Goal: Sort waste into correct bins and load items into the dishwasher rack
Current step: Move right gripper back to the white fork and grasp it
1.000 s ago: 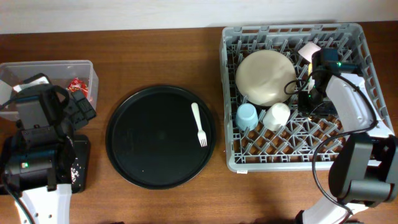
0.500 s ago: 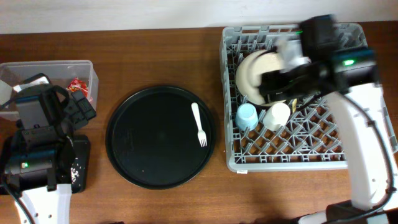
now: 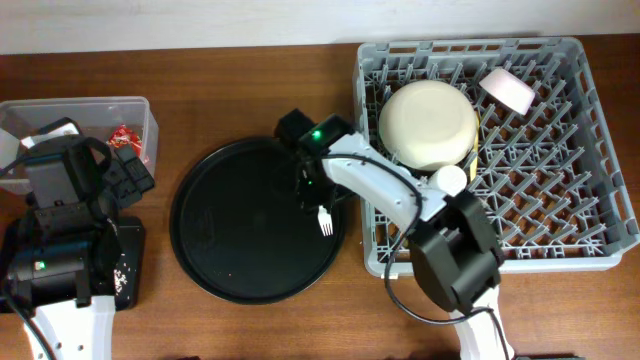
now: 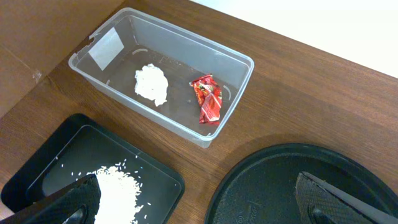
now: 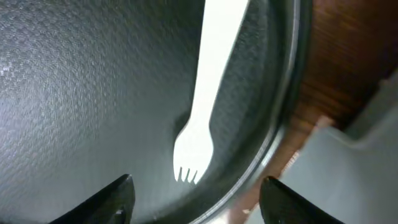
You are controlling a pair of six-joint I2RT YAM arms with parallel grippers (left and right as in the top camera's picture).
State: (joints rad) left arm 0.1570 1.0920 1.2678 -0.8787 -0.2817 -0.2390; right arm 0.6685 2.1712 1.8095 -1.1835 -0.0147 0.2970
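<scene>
The fork point(image 5: 204, 106) is white, smooth plastic with a flat handle widening into a short head of small tines. It lies flat on the round black tray point(image 5: 74, 93), close to the tray's raised rim, with the tines pointing to the lower edge of the right wrist view.

The right gripper point(image 5: 198, 190) hangs directly over the fork. Its two dark fingers point(image 5: 109, 199) show at the lower left and lower right of that frame, spread wide with nothing between them. The fork's tines sit just above the gap.

From overhead, the right arm covers most of the handle, and only the tines show, right of the tray's centre. That view alone shows the dishwasher rack point(image 3: 590, 215) filling the right side. In the rack are the cream bowl-plate point(image 3: 430, 122), the pink bowl point(image 3: 508, 88) in the upper right, and the white cup point(image 3: 450, 180) just below the plate.

The left wrist view gives what overhead blurs. The clear box point(image 4: 239, 59) in the upper half holds the white napkin point(image 4: 152, 84) and the red wrapper point(image 4: 208, 99), lying apart. The shallow black tray point(image 4: 56, 149) at lower left holds a heap of rice point(image 4: 115, 186) with stray grains around it.

The left gripper point(image 4: 198, 183) is also spread wide and holds nothing, its fingertips at the bottom corners of that frame.
</scene>
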